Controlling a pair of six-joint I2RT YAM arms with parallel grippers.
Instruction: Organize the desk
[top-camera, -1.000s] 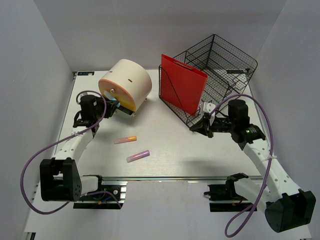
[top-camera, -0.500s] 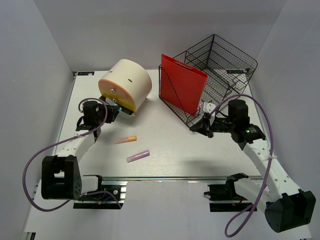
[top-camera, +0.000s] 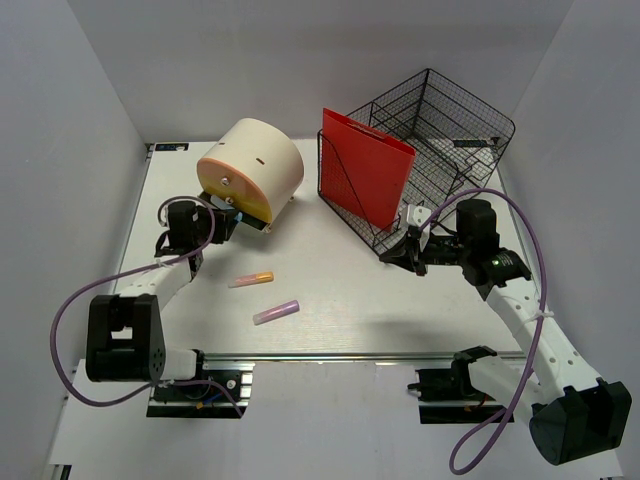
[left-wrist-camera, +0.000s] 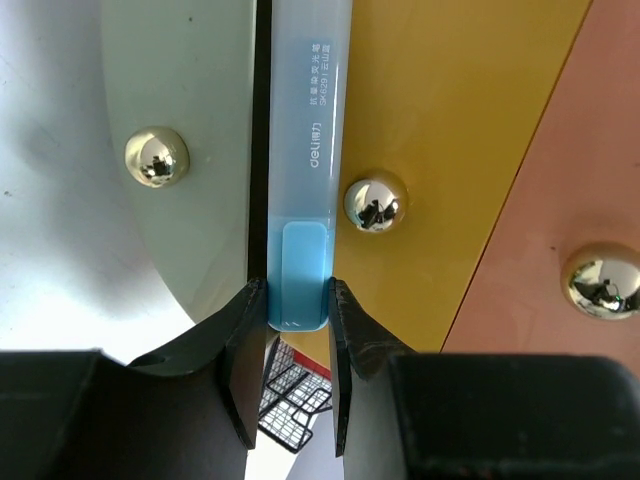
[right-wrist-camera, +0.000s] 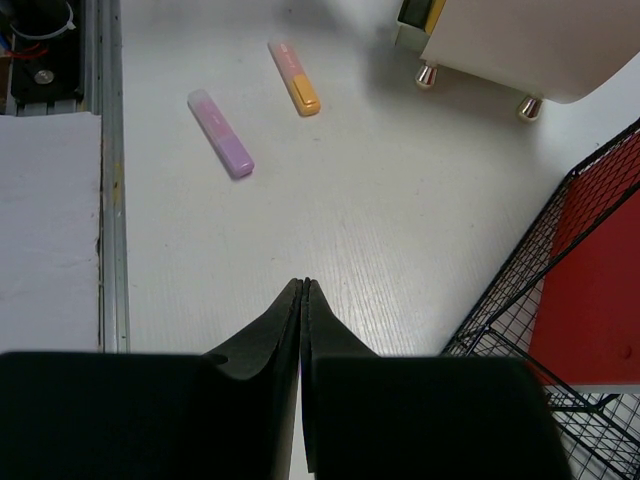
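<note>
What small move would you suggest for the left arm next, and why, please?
Probably push the blue highlighter slightly deeper, then release. The left gripper has its jaws shut on just the highlighter's tail end, and the body lies along the dark gap between the pale green panel and the yellow panel of the round organizer.

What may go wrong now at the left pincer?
The left pincer grips the pale blue plastic highlighter only at its darker end, so it may pivot or slip. It runs beside a gold ball knob of the cream round holder standing on its small feet; a nudge might shift the holder.
</note>
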